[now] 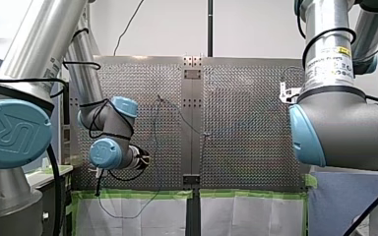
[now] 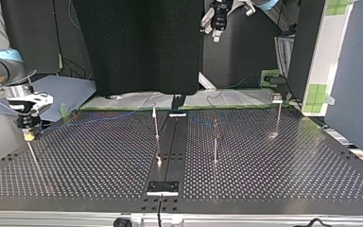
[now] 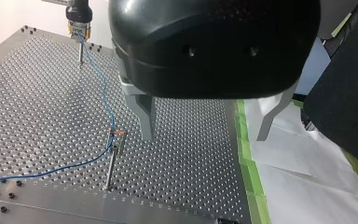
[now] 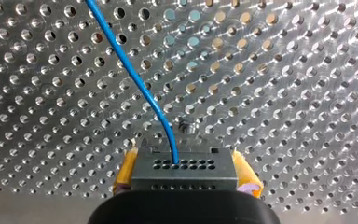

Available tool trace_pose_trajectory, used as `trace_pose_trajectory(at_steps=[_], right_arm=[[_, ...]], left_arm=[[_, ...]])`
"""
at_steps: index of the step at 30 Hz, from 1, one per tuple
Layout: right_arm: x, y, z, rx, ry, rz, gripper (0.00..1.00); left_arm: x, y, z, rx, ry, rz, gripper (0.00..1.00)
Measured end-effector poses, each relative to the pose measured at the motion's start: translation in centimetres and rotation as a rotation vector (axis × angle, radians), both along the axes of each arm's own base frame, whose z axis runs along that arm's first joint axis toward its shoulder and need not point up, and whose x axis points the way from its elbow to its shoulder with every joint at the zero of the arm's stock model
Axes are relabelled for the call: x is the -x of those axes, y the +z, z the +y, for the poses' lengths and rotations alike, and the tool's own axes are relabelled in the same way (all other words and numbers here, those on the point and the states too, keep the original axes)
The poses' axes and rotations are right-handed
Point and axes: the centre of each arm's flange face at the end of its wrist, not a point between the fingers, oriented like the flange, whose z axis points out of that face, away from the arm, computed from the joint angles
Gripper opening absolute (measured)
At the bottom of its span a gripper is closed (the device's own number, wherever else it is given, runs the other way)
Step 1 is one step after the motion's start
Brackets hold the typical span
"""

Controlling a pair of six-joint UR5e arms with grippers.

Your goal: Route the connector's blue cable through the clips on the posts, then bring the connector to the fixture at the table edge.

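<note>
My right gripper (image 4: 184,162) is shut on the dark connector (image 4: 184,176), with its yellow pads (image 4: 127,171) on both sides. The blue cable (image 4: 133,74) leaves the connector's face and curves away over the perforated table. In the top view my right gripper (image 2: 28,134) hovers at the far left edge, just above a thin post (image 2: 31,152). The left wrist view shows the cable (image 3: 103,88) running from that gripper (image 3: 79,29) to a clip post (image 3: 113,140), then on across the table. My left gripper (image 3: 204,137) is open and empty, raised above the table.
Three thin posts (image 2: 156,126) (image 2: 215,141) (image 2: 278,113) stand across the table's middle and right in the top view. A dark rail (image 2: 169,146) runs down the centre. Green tape (image 3: 246,154) and white sheeting border the table edge near my left gripper.
</note>
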Motion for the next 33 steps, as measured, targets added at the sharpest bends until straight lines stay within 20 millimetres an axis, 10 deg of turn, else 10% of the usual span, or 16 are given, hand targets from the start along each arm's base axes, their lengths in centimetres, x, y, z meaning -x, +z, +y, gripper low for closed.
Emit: trace_pose_trajectory(at_steps=[33], right_arm=[[0.8,-0.8,-0.5,0.001,0.03,0.009,0.0]], left_arm=[[0.0,0.0,0.0,-0.004,0.0,0.003,0.98]])
